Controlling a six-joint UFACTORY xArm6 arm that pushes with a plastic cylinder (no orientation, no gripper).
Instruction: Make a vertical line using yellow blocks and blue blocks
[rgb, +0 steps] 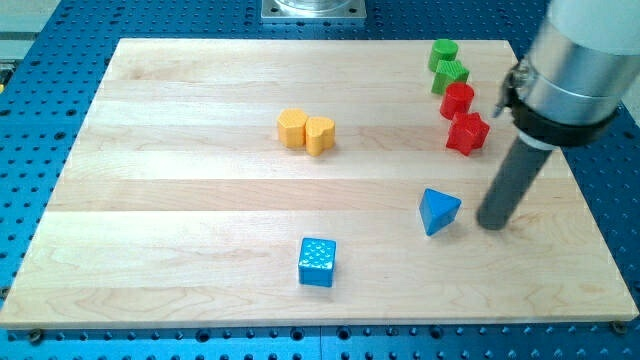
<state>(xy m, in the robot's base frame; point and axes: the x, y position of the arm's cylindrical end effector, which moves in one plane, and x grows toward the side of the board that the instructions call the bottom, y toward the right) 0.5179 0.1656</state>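
My tip rests on the board just at three o'clock of the blue triangle, a thin gap between them; there are no jaws here, only a bare rod holding nothing. My judgement is that the step in hand is shoving the triangle toward nine o'clock, in the direction of the yellow pair; to do it well the tip should meet the middle of the triangle's near face, since a wedge struck off-centre will likely spin and slip aside; slow, short pushes with re-aiming seem wise.

The yellow hexagon and yellow heart touch side by side close to the board's centre; the blue cube sits alone near six o'clock. None of these stand in a vertical line yet.

The wooden board is smooth and pale, with wide bare room across its middle and left; two green blocks and two red blocks crowd the two o'clock corner, near the arm's body, so sweeps should avoid them; a blue perforated table surrounds the board.
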